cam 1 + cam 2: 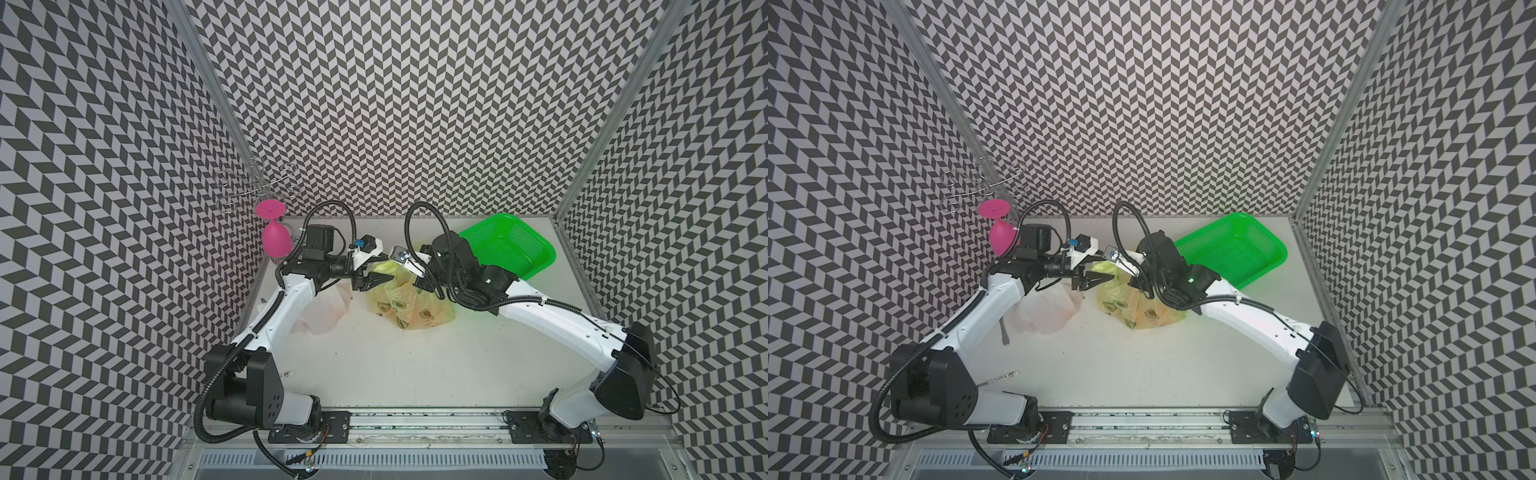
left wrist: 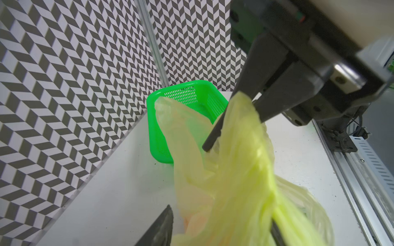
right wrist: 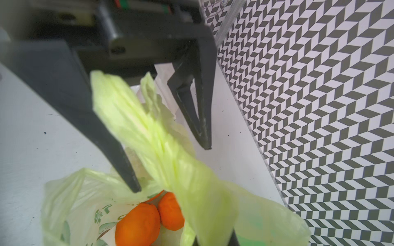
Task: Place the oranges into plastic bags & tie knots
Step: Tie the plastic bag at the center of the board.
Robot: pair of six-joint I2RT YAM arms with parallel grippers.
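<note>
The white bag lies furthest left, beside my left arm. My left gripper stands wide, with the handle strip of the yellow-green bag loose between its fingers and the oranges inside. My right gripper pinches that strip. If I tug rightward, the strip may slide out untied

The yellow-green bag holding oranges sits mid-table, handles raised; the white bag slumps beside it.
</note>
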